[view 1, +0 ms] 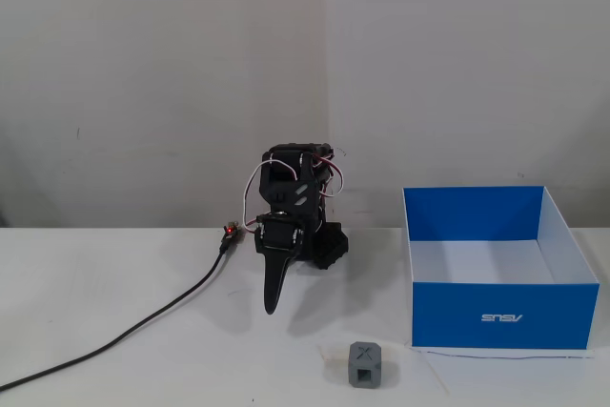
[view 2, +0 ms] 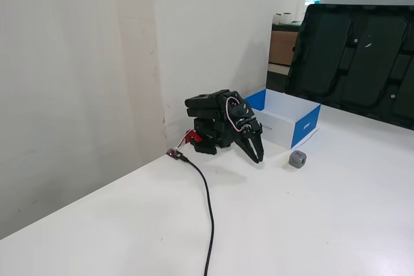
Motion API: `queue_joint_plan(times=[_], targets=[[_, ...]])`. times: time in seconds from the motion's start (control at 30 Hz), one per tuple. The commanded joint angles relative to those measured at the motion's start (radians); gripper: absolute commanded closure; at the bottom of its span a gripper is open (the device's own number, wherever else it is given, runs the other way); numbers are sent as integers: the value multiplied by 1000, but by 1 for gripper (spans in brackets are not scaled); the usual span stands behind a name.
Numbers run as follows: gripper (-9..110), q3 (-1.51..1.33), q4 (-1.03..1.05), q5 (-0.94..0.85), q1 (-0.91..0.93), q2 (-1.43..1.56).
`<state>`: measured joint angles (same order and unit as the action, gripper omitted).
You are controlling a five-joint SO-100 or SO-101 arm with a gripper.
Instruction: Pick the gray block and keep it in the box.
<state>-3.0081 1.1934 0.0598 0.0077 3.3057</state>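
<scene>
Nearest the bench's front edge sat the gray block (view 1: 365, 365), free on the tabletop just off the box (view 1: 500, 316)'s near corner. Folded by the back wall, the gripper (view 1: 272, 304) pointed down, fingers together, empty. Approaching carelessly risked nudging the block into the box wall or snagging the cable (view 1: 143, 326); open bench lay elsewhere.

Lying across the white worktop (view 1: 114, 283) toward its front left corner: black cable (view 1: 143, 326). Leaning beyond the worktop's far edge: dark panel (view 2: 352, 50), white wall (view 1: 152, 73) behind.
</scene>
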Motion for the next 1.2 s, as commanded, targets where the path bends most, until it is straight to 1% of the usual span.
queue_joint_plan(times=[0.0, 0.23, 0.33, 0.57, 0.83, 0.97, 1.07, 1.17], targets=[[101, -11, 5, 8, -5, 123], [101, -11, 5, 6, -5, 123], [101, -11, 5, -6, -35, 123], [101, -11, 5, -5, -21, 123], [101, -11, -5, 6, -60, 123], [101, 6, -43, 6, -60, 121], [101, 54, -67, 6, -58, 84], [101, 147, -83, 11, -63, -41]])
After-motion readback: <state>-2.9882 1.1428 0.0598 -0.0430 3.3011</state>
